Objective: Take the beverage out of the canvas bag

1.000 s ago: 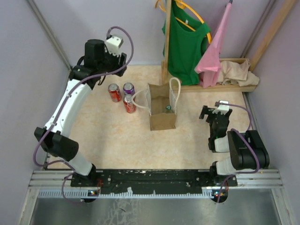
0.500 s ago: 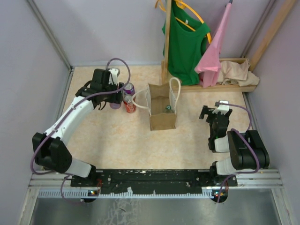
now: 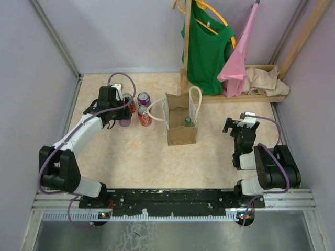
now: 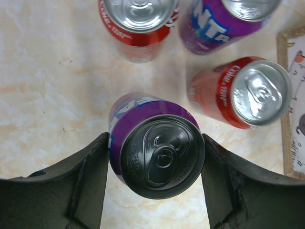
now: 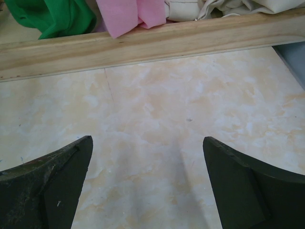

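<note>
- Nearby, the right tool (image 5: pixel 147 139) hangs over the desk (image 5: pixel 157 109), fingers spread wide.
- The canvas bag (image 3: pixel 181 135) stands upright mid-desk, with a green drink (image 3: pixel 187 122) inside.
- Farther off, left of the bag, the left tool (image 4: pixel 153 143) pinches a purple can (image 4: pixel 162 155), which stands upright just beside three more cans (image 4: pixel 240 93).

Glossy metal purple can (image 4: pixel 159 148), matt canvas bag (image 3: pixel 181 135), smooth marbled table (image 5: pixel 157 124) w/ faint sheen (bare wood rail (image 5: pixel 143 43))

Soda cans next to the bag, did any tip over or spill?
No. The purple soda can held in the left gripper, the other purple can and both red cans stand upright, unopened, no puddles. Only the tan canvas bag's white loop handle flops sideways toward them.
</note>
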### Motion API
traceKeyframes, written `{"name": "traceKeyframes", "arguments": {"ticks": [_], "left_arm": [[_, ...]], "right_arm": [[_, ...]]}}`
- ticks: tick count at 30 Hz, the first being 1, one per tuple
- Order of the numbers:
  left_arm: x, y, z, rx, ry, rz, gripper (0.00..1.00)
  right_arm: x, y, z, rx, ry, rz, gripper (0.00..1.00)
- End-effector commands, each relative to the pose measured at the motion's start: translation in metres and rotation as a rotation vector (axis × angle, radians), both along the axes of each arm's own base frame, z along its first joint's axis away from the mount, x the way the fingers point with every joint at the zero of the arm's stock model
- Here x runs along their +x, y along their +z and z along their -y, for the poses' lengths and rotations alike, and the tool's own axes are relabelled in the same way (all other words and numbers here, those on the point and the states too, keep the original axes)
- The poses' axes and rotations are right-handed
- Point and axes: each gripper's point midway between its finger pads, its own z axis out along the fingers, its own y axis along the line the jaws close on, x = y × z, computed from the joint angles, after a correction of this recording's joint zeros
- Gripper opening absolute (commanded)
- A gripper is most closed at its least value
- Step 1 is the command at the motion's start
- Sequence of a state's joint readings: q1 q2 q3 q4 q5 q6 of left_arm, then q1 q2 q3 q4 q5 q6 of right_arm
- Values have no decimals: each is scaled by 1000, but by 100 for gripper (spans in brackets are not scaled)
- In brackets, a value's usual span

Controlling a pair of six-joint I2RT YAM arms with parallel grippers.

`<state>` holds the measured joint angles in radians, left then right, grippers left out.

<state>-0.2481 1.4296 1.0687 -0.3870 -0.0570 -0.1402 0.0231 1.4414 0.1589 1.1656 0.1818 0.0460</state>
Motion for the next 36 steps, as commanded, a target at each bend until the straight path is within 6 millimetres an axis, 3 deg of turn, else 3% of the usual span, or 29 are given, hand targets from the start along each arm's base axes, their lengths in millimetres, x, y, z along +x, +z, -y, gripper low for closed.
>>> {"name": "traceKeyframes", "arguments": {"ticks": [1, 7, 16, 22, 27, 32, 36], "left_arm": [[33, 20, 6, -81, 15, 131, 0], [45, 9, 9, -106, 6, 117, 0], [44, -17, 10, -135, 15, 35, 0], [40, -25, 7, -133, 34, 9, 18], [39, -22, 2, -117, 64, 5, 49], [39, -9, -4, -90, 69, 31, 73], [41, 7, -4, -87, 60, 68, 82]], "right_arm": [[9, 20, 1, 2, -6, 71, 99], [9, 20, 1, 2, -6, 71, 99], [9, 20, 1, 3, -5, 71, 99], [9, 20, 1, 2, -5, 71, 99], [9, 20, 1, 3, -5, 71, 99], [8, 19, 1, 2, -5, 69, 99], [9, 20, 1, 2, -4, 71, 99]]}}
